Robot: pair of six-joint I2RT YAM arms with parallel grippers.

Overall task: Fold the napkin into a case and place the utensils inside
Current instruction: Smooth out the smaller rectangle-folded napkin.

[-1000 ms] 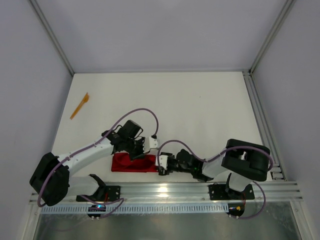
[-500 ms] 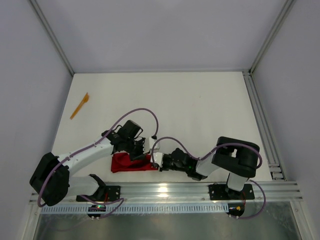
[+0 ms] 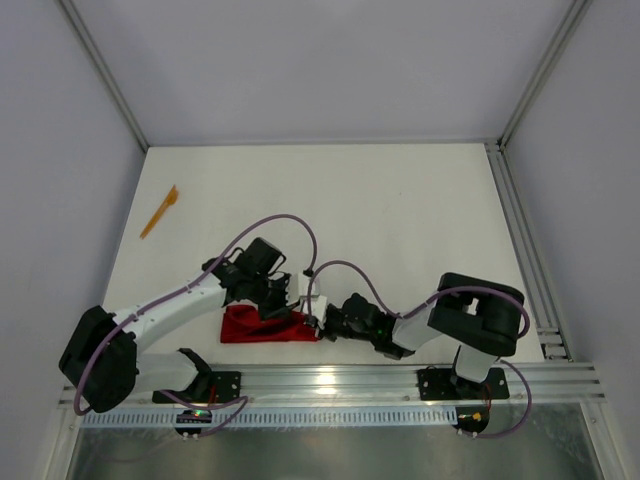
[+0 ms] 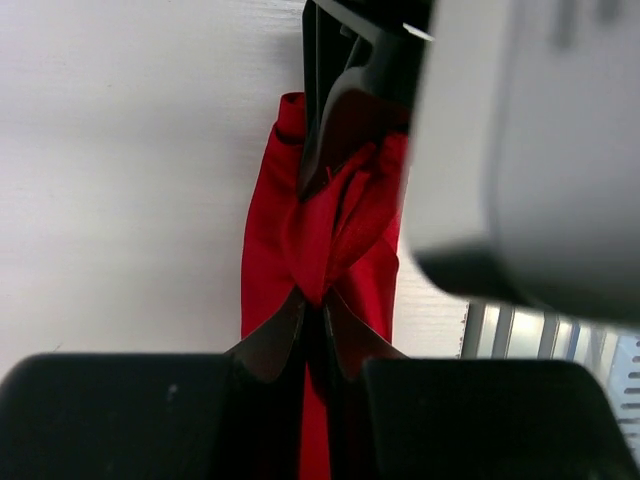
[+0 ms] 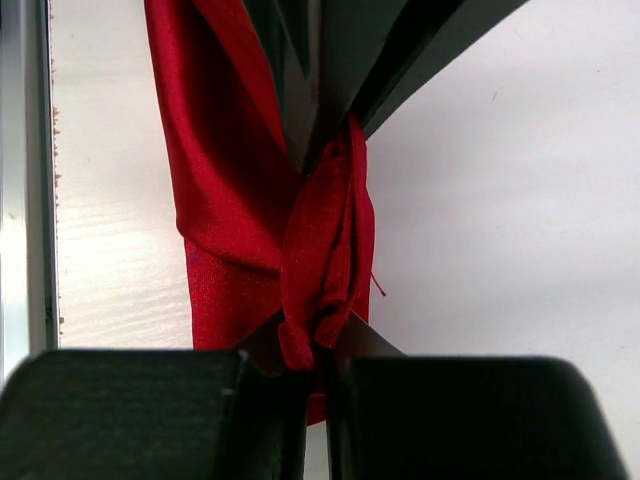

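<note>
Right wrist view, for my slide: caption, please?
Right gripper shut on a bunched fold of the red napkin.

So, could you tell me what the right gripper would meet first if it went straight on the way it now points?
The right gripper would first push into the napkin that it pinches; just beyond, the left gripper faces it, though depth is unclear.

Right gripper (image 3: 319,326), earlier just beside the napkin (image 3: 255,330), has advanced leftward and closed on its now bunched right end.
</note>
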